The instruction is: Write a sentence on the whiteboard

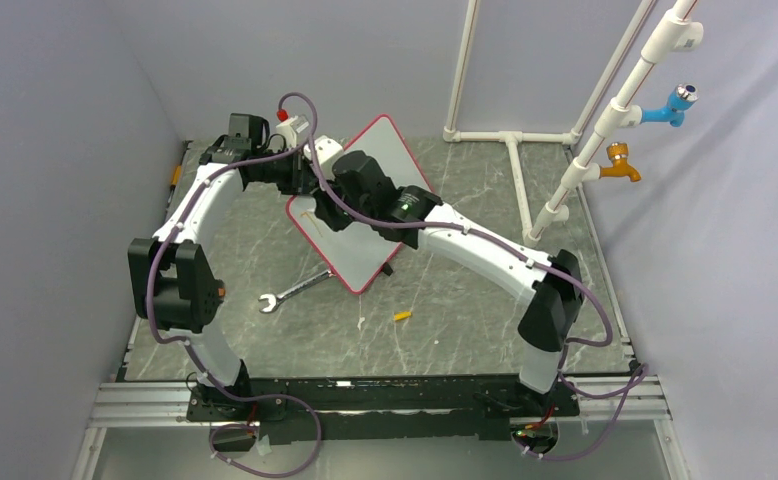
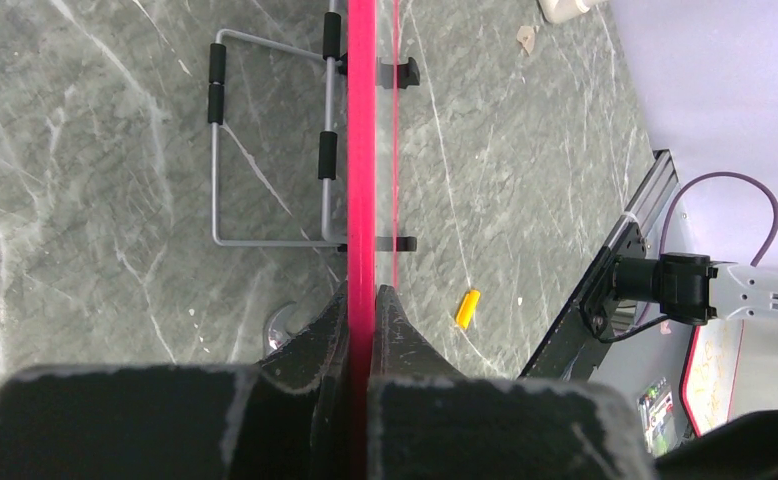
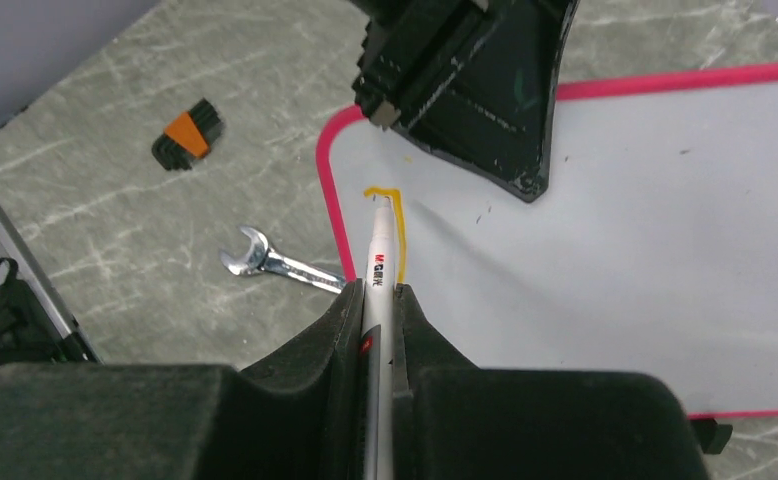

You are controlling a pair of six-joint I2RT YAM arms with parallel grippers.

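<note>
Whiteboard [image 1: 363,262] positioned far-centre on bench [image 1: 465,320], one short orange stroke [image 3: 385,192] near its corner. Left fingers [image 2: 405,340] clamped on red frame edge [image 2: 362,150]. Right fingers [image 3: 340,335] clamped on marker [image 3: 382,255], tip at stroke.

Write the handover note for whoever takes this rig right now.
Left pincer: shut on the whiteboard's red edge, steadying it.
Right pincer: shut on the marker, tip at the board near its corner.
Done: one short orange stroke by that corner.
Left: nearly the whole sentence.
A wrench and a small orange piece lie on the table.
</note>
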